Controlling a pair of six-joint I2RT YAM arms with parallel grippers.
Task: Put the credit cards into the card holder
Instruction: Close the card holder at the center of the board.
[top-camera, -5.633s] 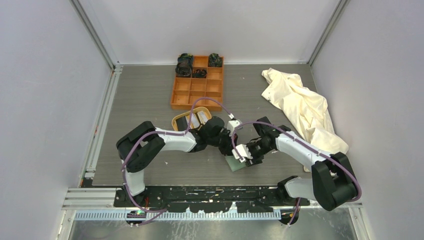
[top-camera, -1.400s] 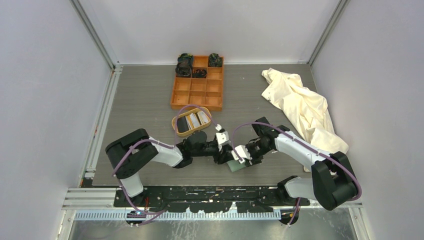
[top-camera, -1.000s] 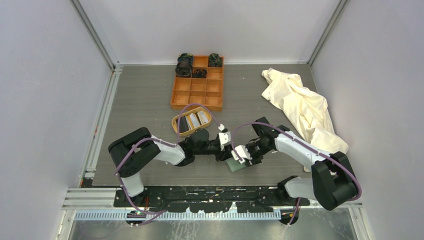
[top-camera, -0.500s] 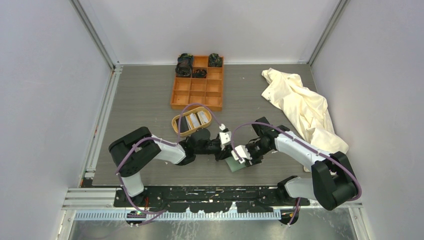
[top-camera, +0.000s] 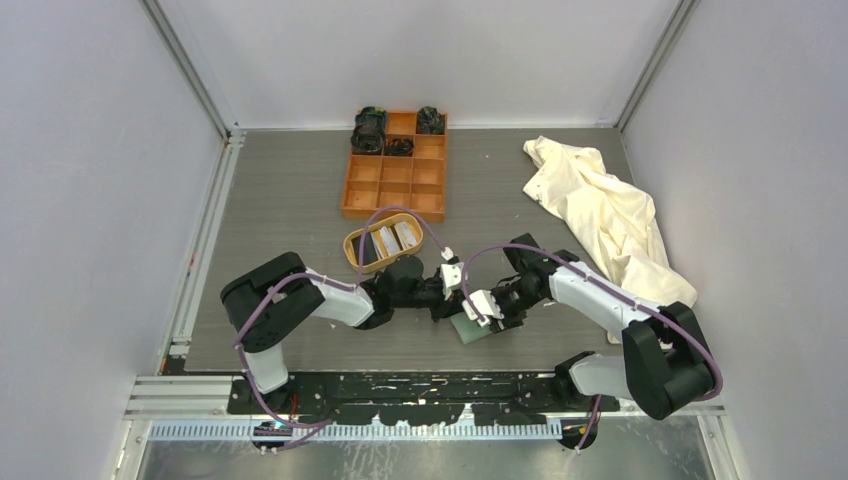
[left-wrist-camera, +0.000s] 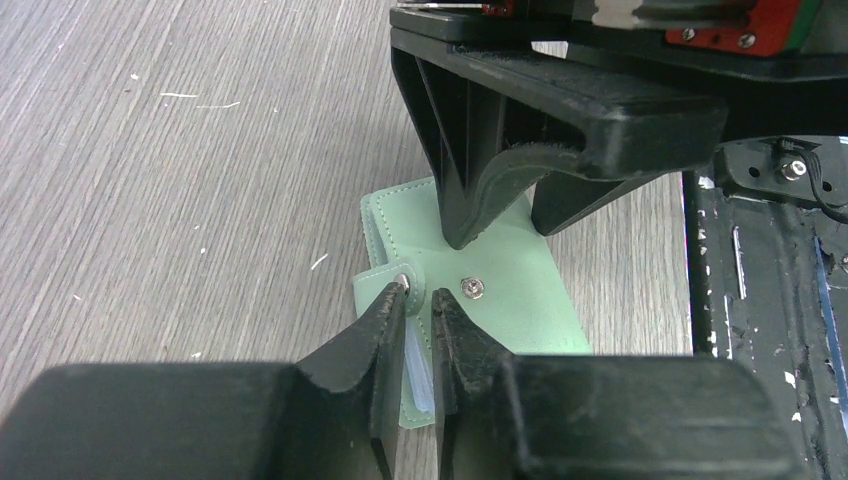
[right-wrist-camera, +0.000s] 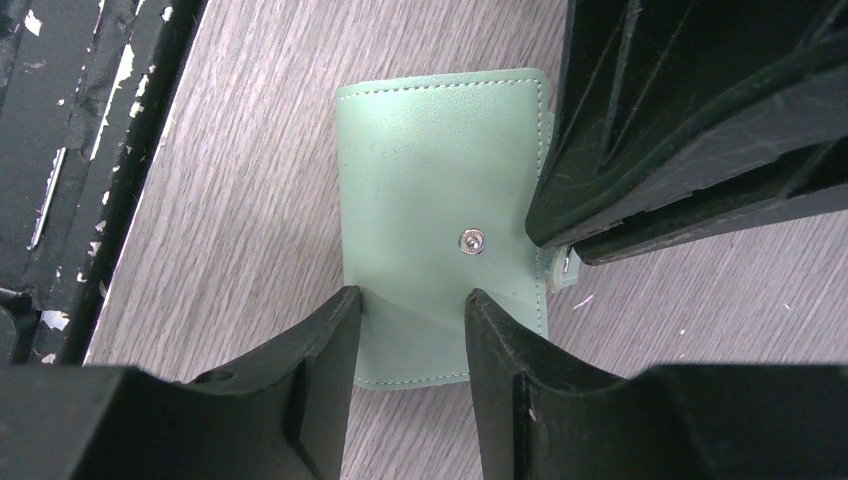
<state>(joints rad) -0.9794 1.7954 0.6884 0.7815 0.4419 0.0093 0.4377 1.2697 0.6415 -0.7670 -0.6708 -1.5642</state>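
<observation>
Grippers meet on card holder (right-wrist-camera: 440, 180)

It lies closed at the near edge of the table (top-camera: 290, 200). The left gripper (left-wrist-camera: 418, 300) is slightly open around its strap tab (left-wrist-camera: 400, 283); the right gripper (right-wrist-camera: 410, 305), jaws parted, rests on its cover. Farther back, credit cards (top-camera: 392, 238) lie in the oval tray (top-camera: 352, 248).

Card holder (top-camera: 470, 328) flat on tabletop (top-camera: 290, 200), near-centre, between both arms. Left jaws either side of its strap tab (right-wrist-camera: 562, 268); right jaws spread, tips down on its cover. Tray (top-camera: 349, 248) behind-left, cards (top-camera: 392, 238) inside. Compartment box (top-camera: 395, 190) behind tray. Cloth (top-camera: 610, 220) right side.
</observation>
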